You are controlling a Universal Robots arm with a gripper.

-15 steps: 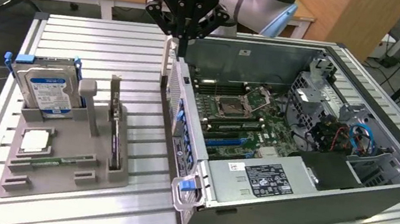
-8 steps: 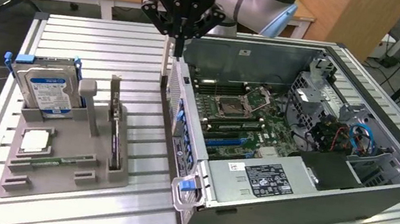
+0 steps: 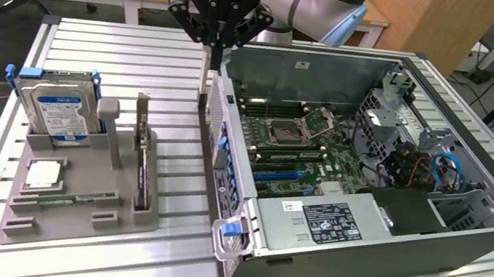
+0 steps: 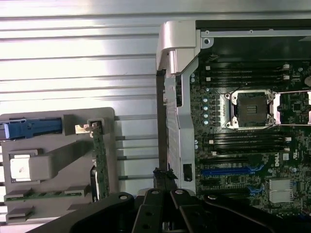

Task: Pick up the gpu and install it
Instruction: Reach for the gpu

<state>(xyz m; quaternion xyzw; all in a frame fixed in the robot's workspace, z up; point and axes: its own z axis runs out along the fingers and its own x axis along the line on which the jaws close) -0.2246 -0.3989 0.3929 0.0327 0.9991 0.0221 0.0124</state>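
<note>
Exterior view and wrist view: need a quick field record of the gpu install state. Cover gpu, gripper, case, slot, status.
gpu: on edge in the grey holder, untouched
gripper: shut, empty, over the edge of the case nearest the holder
case: open, motherboard exposed
blue slot: no card in it
also in holder: hard drive
status: gpu not yet picked up

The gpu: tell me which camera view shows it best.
The exterior view. There the gpu stands on edge in the grey holder, and its full length and one dark face can be seen. The wrist view looks at the gpu from its edge, so it appears as a thin green strip.
</note>
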